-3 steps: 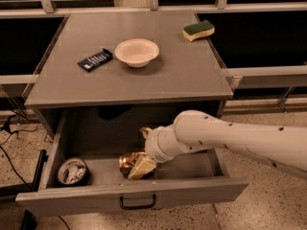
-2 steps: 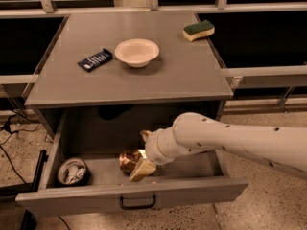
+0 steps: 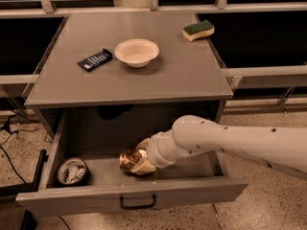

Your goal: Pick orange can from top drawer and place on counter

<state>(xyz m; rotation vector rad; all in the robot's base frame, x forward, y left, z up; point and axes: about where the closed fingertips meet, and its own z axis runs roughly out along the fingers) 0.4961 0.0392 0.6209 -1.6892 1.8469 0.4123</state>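
The top drawer (image 3: pixel 129 194) is pulled open below the counter (image 3: pixel 182 75). The orange can (image 3: pixel 127 160) lies on its side in the middle of the drawer floor, shiny gold. My white arm reaches in from the right, and my gripper (image 3: pixel 139 159) is down in the drawer with its cream fingers (image 3: pixel 143 166) set around the can's right end. The can's far end is hidden behind the fingers.
A round dark container with whitish contents (image 3: pixel 72 171) sits in the drawer's left corner. On the counter are a white bowl (image 3: pixel 136 51), a dark blue packet (image 3: pixel 95 60) and a yellow-green sponge (image 3: pixel 198 29). Dark glass panels line the back.
My gripper has shifted slightly within the drawer; the fingers sit closer around the can's end than a second ago.
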